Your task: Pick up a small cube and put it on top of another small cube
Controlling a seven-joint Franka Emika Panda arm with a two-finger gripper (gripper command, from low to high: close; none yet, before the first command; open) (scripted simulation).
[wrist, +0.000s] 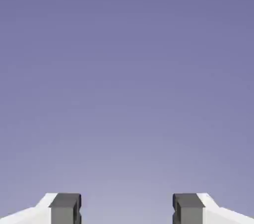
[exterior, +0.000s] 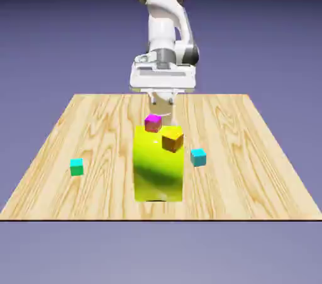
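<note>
My gripper (wrist: 127,210) hangs open and empty, no approach begun; next I must descend over the small sky-blue cube (exterior: 198,157), centre-right.

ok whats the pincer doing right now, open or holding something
pincer: open, nothing between its tips, only backdrop ahead.

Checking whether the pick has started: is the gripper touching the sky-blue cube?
Apart. The hand view shows the gripper open with only backdrop between its fingertips, and the exterior view shows the sky-blue cube alone on the table, well clear of it.
</note>
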